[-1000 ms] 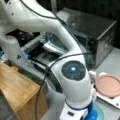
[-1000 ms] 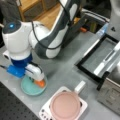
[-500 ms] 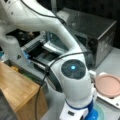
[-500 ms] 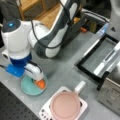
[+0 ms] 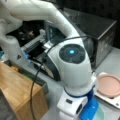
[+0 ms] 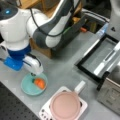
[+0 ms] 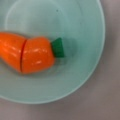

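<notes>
A toy carrot, orange with a green stem end and a cut line across it, lies in a pale teal bowl. In a front view the carrot rests at the right side of the bowl, near the view's bottom left. My gripper hangs straight above the bowl, just over the carrot's left end, apart from it. No fingers show in the wrist view. In a front view only the bowl's edge peeks out under the arm's wrist.
A pink pan sits on a white hob to the right of the bowl, also seen as the pan. A black tray lies at the right. A wooden box and a metal cabinet stand nearby.
</notes>
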Controlling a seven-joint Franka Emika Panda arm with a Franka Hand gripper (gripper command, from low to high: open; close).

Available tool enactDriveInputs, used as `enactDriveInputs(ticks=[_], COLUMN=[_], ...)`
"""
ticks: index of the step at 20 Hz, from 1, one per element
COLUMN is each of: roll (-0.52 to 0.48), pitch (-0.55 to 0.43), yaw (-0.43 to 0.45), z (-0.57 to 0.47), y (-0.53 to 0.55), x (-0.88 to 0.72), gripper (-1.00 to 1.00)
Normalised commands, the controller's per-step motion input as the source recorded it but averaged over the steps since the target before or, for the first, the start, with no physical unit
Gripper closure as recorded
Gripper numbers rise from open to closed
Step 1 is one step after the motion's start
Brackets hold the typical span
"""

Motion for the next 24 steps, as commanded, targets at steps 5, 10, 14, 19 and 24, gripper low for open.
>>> enactDriveInputs(ticks=[5,10,14,19,24], roll=[-0.033,-0.080,-0.136,-0.148,-0.084], pitch=[0.025,-0.007,-0.065,-0.123,-0.178], yaw=[-0.157,-0.166,-0.159,-0.127,-0.086], z=[0.22,0.19,0.04,-0.07,-0.08], y=[0.39,0.44,0.44,0.34,0.22], x=[-0.34,-0.62,-0.72,-0.66,-0.51], gripper=[-1.00,-1.00,-1.00,-1.00,-1.00])
